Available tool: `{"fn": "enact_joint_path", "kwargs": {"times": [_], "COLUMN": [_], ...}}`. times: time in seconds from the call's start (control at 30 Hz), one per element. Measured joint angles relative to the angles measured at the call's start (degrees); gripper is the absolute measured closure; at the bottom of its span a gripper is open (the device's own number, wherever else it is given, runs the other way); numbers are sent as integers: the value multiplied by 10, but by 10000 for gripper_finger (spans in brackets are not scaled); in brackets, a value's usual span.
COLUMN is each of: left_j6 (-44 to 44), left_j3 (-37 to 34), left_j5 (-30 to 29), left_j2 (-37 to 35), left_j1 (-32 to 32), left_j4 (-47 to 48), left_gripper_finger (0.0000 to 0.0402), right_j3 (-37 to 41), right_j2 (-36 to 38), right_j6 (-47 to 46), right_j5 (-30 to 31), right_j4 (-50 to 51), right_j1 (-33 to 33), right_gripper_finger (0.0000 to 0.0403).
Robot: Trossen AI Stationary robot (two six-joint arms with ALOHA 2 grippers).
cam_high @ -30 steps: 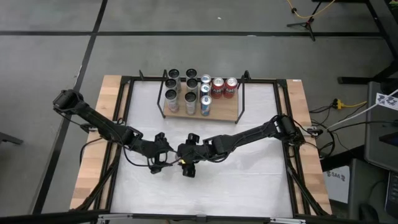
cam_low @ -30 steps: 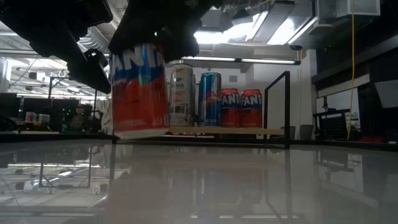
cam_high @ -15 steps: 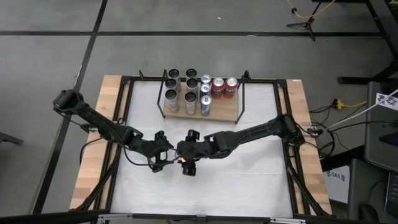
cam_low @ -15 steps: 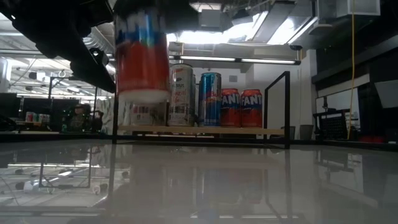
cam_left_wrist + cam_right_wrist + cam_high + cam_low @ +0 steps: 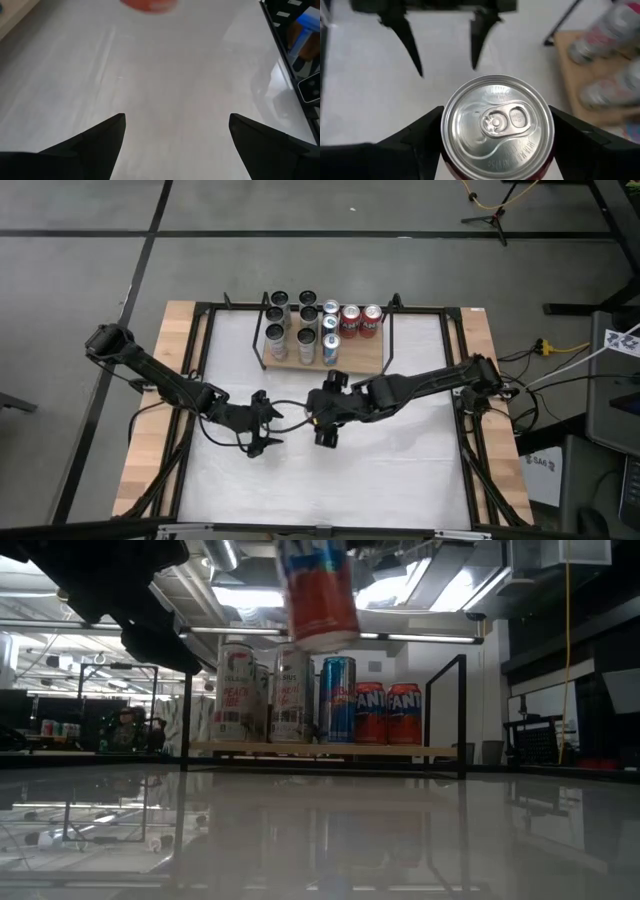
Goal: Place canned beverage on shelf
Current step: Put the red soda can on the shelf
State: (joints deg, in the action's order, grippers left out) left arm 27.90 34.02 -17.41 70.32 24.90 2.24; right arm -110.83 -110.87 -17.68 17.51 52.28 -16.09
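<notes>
The right gripper (image 5: 327,408) held a red aluminium can (image 5: 498,122) aloft—short of the light-wood shelf (image 5: 355,357); the left gripper (image 5: 262,423) gaped, empty.

The worktop (image 5: 420,470) is a white glossy sheet with light wooden strips along its two sides and a black metal frame around it. Directly beneath the right end effector (image 5: 326,410) and the left end effector (image 5: 262,423) its white surface is bare. Beyond the right end effector, at the far edge, the shelf (image 5: 362,360) rests on the worktop: a small light-wood board with thin black rod uprights at its ends. Standing upright on the board are two red Fanta cans (image 5: 386,713) at the end nearer the right arm's base, a row of three blue cans (image 5: 337,699) beside them, and several tall pale cans (image 5: 236,692) filling the other end in rows.
</notes>
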Motion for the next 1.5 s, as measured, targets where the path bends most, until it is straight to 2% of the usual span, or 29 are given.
{"fn": "enact_joint_path", "kwargs": {"times": [0.23,0.6,0.97,1.2,1.5], "left_j6": [0,0,0,1,0], "left_j3": [0,0,0,0,0], "left_j5": [0,-1,-1,-1,-2], "left_j2": [0,0,0,0,0], "left_j1": [0,0,0,0,0], "left_j4": [0,-26,-57,-57,-57], "left_gripper_finger": [52,52,52,52,52], "right_j3": [0,0,10,124,347], "right_j2": [31,77,146,199,288], "right_j6": [-32,-50,-30,-13,33], "right_j5": [30,29,24,21,-69], "right_j4": [75,132,192,117,-100], "right_j1": [0,5,58,92,185], "right_gripper_finger": [111,112,112,112,112]}}
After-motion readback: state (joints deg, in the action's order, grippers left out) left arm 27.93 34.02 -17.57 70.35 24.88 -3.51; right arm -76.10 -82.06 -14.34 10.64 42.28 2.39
